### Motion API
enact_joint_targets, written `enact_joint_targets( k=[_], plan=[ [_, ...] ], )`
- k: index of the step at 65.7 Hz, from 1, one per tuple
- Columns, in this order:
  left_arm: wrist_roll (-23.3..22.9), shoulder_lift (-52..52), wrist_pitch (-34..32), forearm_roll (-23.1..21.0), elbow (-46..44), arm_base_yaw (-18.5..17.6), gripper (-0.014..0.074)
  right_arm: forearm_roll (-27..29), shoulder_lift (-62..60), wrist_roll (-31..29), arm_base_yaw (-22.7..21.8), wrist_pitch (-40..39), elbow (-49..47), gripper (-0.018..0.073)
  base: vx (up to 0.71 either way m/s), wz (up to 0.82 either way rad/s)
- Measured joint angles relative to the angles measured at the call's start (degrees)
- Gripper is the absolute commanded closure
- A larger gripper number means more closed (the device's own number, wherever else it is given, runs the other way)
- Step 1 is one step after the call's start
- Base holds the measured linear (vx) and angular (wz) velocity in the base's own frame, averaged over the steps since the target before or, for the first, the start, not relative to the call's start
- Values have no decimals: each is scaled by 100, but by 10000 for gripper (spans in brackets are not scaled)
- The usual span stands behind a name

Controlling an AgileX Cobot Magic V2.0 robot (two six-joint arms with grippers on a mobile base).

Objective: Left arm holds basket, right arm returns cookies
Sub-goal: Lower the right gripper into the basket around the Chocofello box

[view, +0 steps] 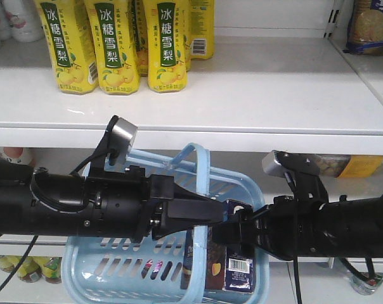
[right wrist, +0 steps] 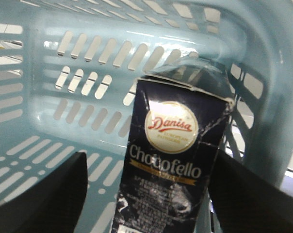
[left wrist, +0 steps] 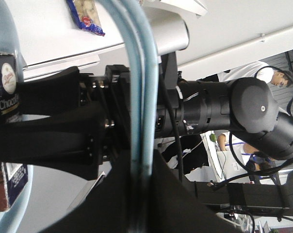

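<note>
Two black arms meet over the basket [view: 90, 266], a light blue slotted one hanging below the white shelf [view: 255, 95] with its yellow bottles [view: 115, 44]. The left pincer [view: 201, 212] is clamped on the arched handle [left wrist: 139, 97] and carries the load. The cookie box [right wrist: 170, 170] stands upright inside, toward the basket's right end. The right pincer [right wrist: 156, 204] straddles it, spread wide. Its right finger is close against the box edge, while its left finger is apart, with basket wall showing between.

The box is tall, thin cardboard, so likely light and fairly stiff, though it would dent under a hard squeeze. Its glossy print may slip a little. The top flaps look ragged and partly open, so the firmer middle of the body, below them, seems the better place to grip.

It is dark navy with white crease lines, a round cream emblem with red "Danisa" lettering, and white "Chocofello" lettering.
</note>
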Motion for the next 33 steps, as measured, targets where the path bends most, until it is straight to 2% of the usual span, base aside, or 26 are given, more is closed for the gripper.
enact_joint_targets(
  k=[12, 33],
  plan=[
    [0, 0, 0, 0, 0, 0, 599, 134, 318, -143, 4, 81, 0, 74, 0, 0],
    [0, 4, -48, 67, 0, 0, 599, 901, 968, -817, 11, 103, -33, 88, 0, 0]
  ],
)
